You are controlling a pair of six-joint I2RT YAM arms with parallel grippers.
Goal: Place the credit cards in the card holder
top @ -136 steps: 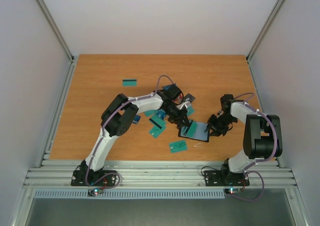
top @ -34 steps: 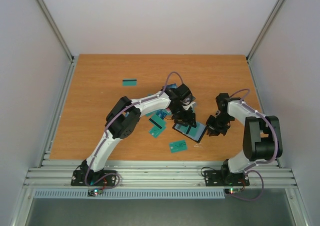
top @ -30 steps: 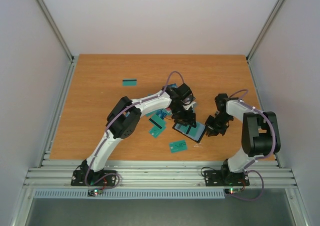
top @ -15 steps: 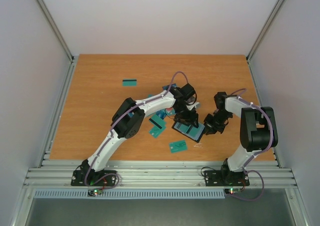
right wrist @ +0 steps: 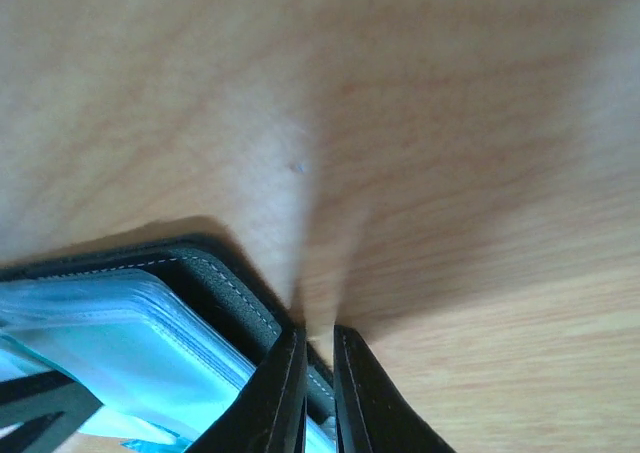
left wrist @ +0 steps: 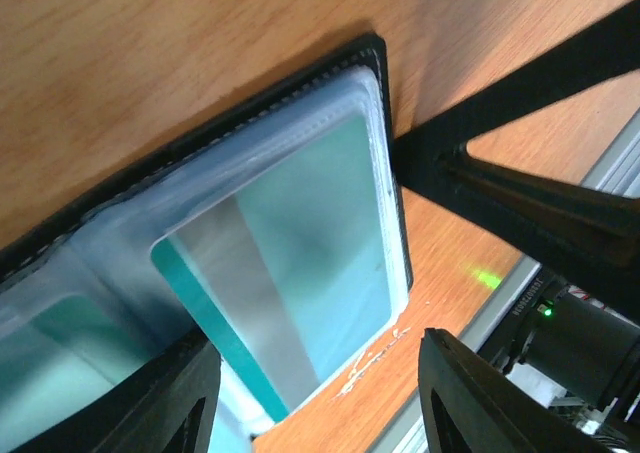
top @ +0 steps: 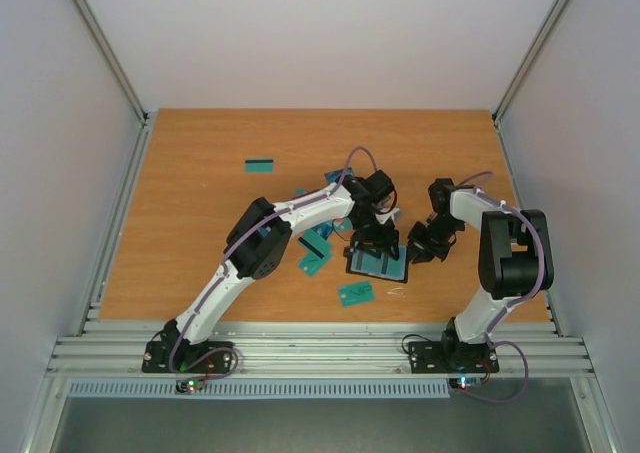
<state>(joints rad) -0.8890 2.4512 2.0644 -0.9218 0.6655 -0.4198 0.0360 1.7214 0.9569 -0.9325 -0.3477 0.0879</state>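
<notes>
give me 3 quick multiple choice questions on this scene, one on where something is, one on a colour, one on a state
1. In the top view, where does the lone striped teal card lie from the card holder?
A) up and left
B) right
C) inside it
2. The card holder's outer cover is:
A) red
B) black
C) white
3. The right fingers are:
A) wide open
B) gripping a red card
C) shut on the card holder's edge
Answers: 1 A, it sits alone toward the back left; 2 B, both wrist views show a black stitched cover; 3 C, the right wrist view shows them pinching that edge.
</notes>
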